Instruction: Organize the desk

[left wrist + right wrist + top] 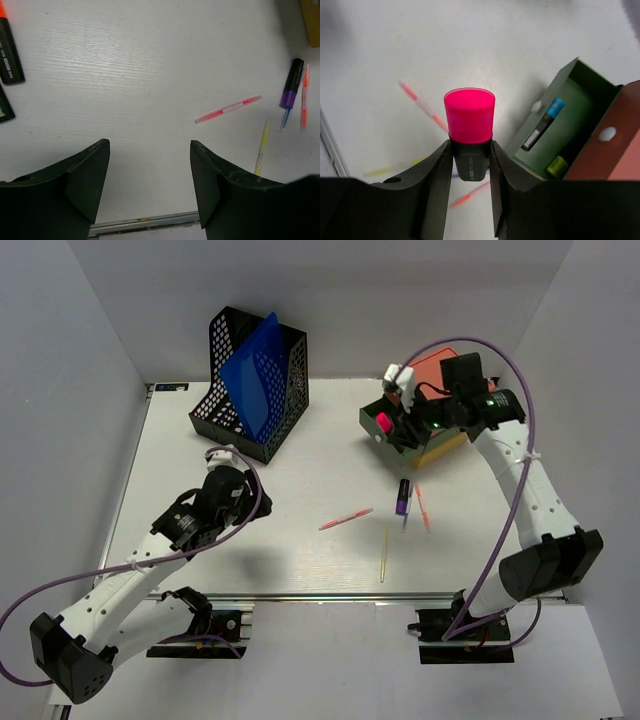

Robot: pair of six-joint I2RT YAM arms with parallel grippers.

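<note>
R end effector (470,147) clamped on pink highlighter (469,115), green box (572,107) just beside. L end effector (150,145) apart, over table (300,480). Step: stowing, prob. Next: centre over box, lower, release.

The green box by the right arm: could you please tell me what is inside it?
Inside the green box lie a blue-capped marker and a yellow-capped marker. The reddish panel covers one side of the box, so anything there cannot be seen.
</note>
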